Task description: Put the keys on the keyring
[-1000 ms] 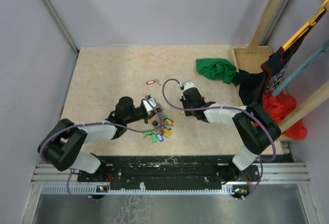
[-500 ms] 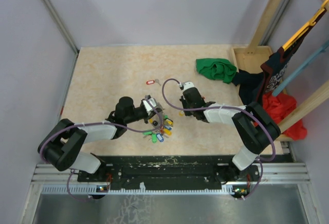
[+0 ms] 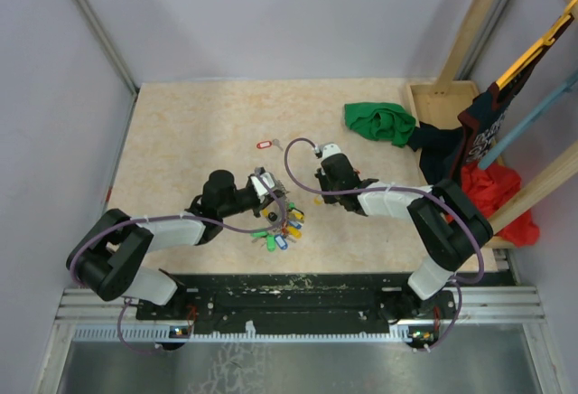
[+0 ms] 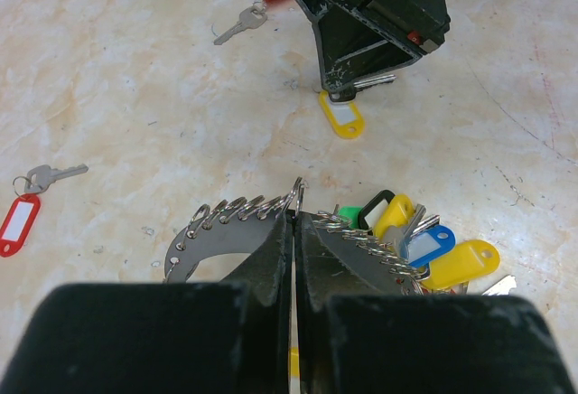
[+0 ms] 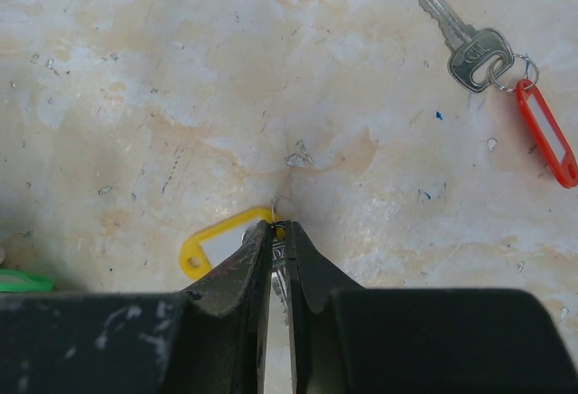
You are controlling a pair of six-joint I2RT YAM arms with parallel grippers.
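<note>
My left gripper (image 4: 293,218) is shut on the keyring (image 4: 226,224), a grey metal ring lined with small split rings. Its keys and yellow, blue and green tags (image 4: 424,249) lie bunched on the table to the right. In the top view the keyring (image 3: 284,218) lies just ahead of the left gripper (image 3: 274,200). My right gripper (image 5: 280,227) slants down at the table, shut on a key; its toothed blade shows between the jaws. The key's yellow tag (image 5: 212,248) lies flat at the fingertips. The left wrist view shows that gripper (image 4: 339,96), the blade (image 4: 375,79) and the tag (image 4: 343,118).
A key with a red oblong tag (image 5: 546,132) lies on the table further back (image 3: 263,145). Another key with a red tag (image 4: 239,25) lies beyond the right gripper. A green cloth (image 3: 379,123), a wooden tray (image 3: 442,105) and hanging clothes (image 3: 492,186) are at the back right.
</note>
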